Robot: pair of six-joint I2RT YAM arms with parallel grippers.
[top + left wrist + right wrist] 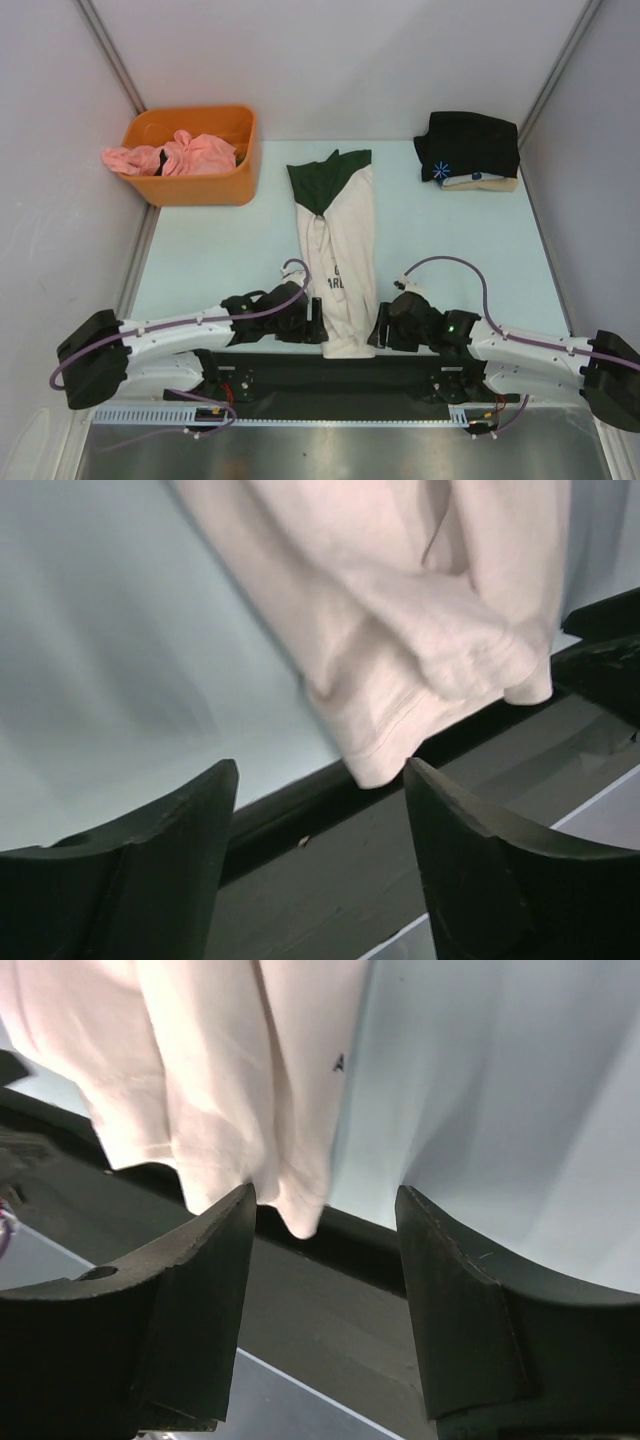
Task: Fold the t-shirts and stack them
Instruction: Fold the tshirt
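Shows cream-and-green t-shirt (pixel 338 262) folded to a long strip; leaves cross-fold, stacking on black t-shirt (pixel 468 145), pink shirts (pixel 180 155) in orange bin (pixel 200 188); grips nothing with left fingers (pixel 150 860) or right fingers (pixel 180 1290), both spread

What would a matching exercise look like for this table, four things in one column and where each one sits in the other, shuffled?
Things:
1. pink t-shirts
2. cream t-shirt with green sleeves
3. black t-shirt
4. beige t-shirt

Places:
A. far right, on top
B. inside the orange bin, far left
C. far right, underneath the black one
D. in the middle, folded into a long strip

Pairs: 1-B, 2-D, 3-A, 4-C
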